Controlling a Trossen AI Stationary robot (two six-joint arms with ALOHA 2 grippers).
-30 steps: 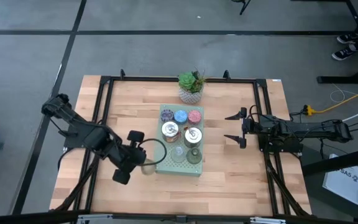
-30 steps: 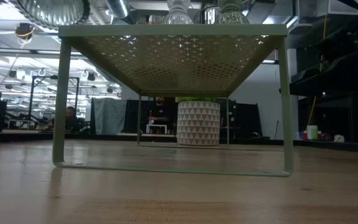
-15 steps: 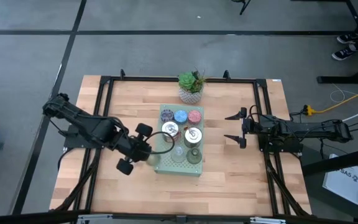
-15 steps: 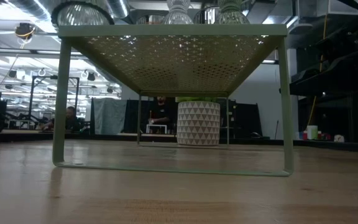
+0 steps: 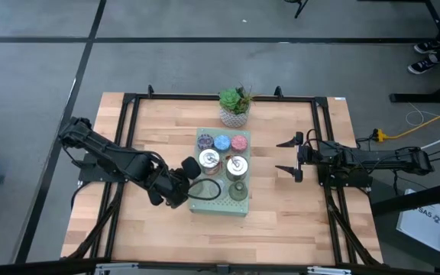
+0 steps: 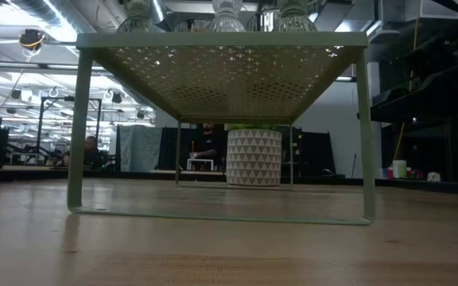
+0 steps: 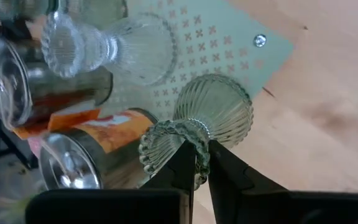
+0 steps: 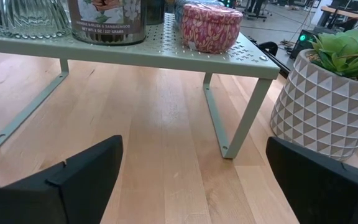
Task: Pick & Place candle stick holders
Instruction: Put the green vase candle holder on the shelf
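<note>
A pale green perforated rack (image 5: 221, 208) stands mid-table. It carries small purple (image 5: 205, 140), blue (image 5: 221, 142) and pink (image 5: 239, 142) candle tins, two silver-lidded candle jars, a clear glass candle stick holder and an olive one (image 5: 237, 191). My left gripper (image 7: 201, 149) is shut on another ribbed clear glass holder (image 7: 219, 115) over the rack's near-left corner (image 6: 137, 12). My right gripper (image 5: 292, 156) waits open at the table's right side, holding nothing. My left gripper pinches the glass holder's ruffled top rim (image 7: 178, 144) between its two fingers. They slant down from the table's left side. The holder stands upright below them, wide ribbed foot (image 7: 224, 112) down at the rack's corner. Whether the foot rests on the rack I cannot tell.
A green succulent in a white patterned pot (image 5: 235, 103) stands just beyond the rack's far edge. Bare wood lies left, right and near of the rack. A black frame (image 5: 128, 99) runs around the table top.
My left gripper, still shut on the glass holder, has moved toward the table's right onto the rack's near-left corner, sunk a little and rolled its wrist. The holder was tipped with its round foot facing the near edge. It now stands upright.
</note>
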